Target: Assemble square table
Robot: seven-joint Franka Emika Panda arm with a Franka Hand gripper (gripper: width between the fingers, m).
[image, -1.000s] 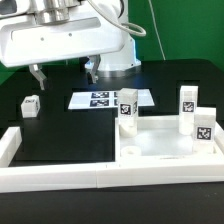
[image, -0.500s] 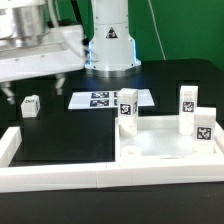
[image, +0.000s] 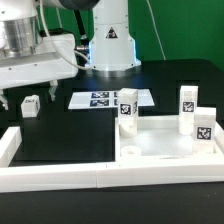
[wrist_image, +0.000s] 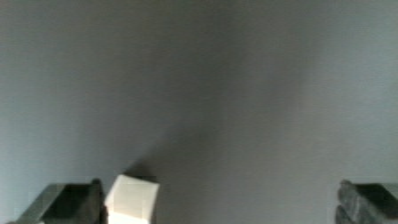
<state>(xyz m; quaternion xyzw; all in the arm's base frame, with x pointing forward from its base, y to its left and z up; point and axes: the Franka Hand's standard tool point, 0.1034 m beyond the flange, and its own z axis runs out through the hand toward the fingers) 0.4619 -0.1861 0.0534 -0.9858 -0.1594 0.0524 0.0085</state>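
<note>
**Open claw poised over the last loose leg**

The gripper (image: 25, 92) hangs with its jaws spread wide and empty, straddling the loose leg (image: 31, 104), which lies on the black table (image: 70, 135) well apart from the tabletop (image: 160, 148), toward the exterior view's left. In the wrist view the loose leg (wrist_image: 130, 200) shows between the two dark fingers (wrist_image: 68, 203), much closer to one finger than to the other.

The tabletop sits against the white border wall (image: 60, 178), on the exterior view's right. Three legs already stand upright on it: one (image: 127, 110) at its far left corner toward the marker board (image: 108, 99), and two (image: 188, 102) (image: 202, 128) on the side away from the marker board. Whether they are fully seated cannot be told.

The main risk is that off-centre lineup. If the claw descends as it stands, the nearer finger may land on the leg or shove it sideways, and closing would then drag or twist the piece, giving a skewed grip. A tilted leg would likely jam at the tabletop's remaining socket.
</note>
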